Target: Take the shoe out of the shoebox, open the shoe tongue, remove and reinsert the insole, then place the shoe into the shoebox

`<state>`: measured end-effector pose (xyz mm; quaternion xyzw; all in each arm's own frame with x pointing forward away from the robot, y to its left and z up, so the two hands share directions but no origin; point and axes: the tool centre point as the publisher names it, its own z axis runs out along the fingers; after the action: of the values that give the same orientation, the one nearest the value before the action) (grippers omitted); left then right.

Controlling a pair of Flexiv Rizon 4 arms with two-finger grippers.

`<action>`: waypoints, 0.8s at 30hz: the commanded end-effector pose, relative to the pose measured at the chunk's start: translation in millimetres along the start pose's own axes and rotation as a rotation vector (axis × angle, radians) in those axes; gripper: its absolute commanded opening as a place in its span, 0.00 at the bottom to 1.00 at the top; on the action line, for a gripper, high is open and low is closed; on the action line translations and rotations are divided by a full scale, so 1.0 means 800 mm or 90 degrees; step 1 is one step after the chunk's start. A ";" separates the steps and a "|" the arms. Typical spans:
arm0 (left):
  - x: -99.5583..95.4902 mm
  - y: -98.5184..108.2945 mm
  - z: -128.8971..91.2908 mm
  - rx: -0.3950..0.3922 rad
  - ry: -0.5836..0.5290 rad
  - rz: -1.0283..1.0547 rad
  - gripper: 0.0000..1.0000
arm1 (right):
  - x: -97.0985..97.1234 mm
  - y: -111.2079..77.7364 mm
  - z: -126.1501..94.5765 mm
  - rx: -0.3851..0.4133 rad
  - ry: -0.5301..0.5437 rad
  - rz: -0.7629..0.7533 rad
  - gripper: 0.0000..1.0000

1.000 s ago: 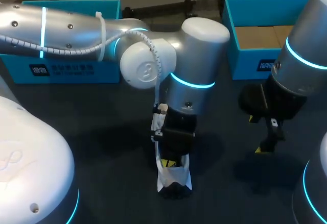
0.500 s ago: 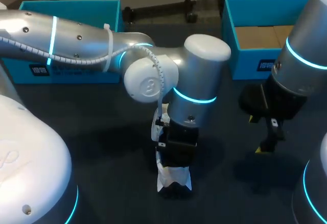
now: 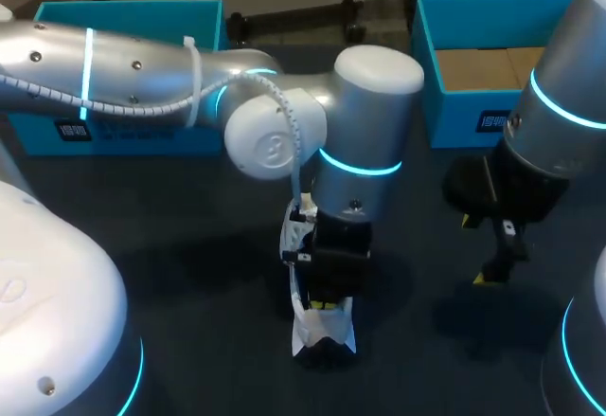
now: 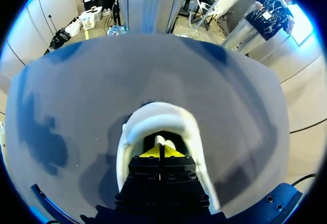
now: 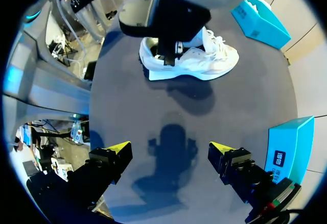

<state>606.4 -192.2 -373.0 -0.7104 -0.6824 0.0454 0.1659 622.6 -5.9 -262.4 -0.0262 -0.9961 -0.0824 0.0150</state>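
Roughly a third done, I'd judge. White lace-up sneaker (image 3: 322,329) is out of its box, standing on its sole on the dark table (image 3: 189,274), lower middle of head view. L gripper (image 4: 162,151) is down in the shoe's opening, yellow tips pressed together; whether they pinch insole or tongue, can't tell. R gripper (image 5: 169,148) hangs wide open over bare table, well apart from shoe. Teal cardboard shoebox (image 3: 445,122) sits upper right, no shoe inside. Left to do: insole out & back, re-boxing.
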 end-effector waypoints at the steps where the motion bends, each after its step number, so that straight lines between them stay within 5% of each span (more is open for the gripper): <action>1: 0.002 -0.011 -0.005 -0.020 0.028 0.005 0.00 | 0.001 0.000 0.002 0.000 -0.001 0.000 1.00; 15: -0.005 0.007 0.052 -0.012 0.060 -0.002 0.00 | 0.001 0.000 0.002 0.000 -0.001 0.000 1.00; 24: 0.009 0.001 0.007 -0.041 -0.029 -0.004 0.00 | 0.001 0.000 0.002 0.000 -0.001 0.000 1.00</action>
<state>609.0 -201.3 -398.0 -0.7105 -0.6848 0.0217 0.1604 622.4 -6.0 -262.2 -0.0262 -0.9961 -0.0823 0.0149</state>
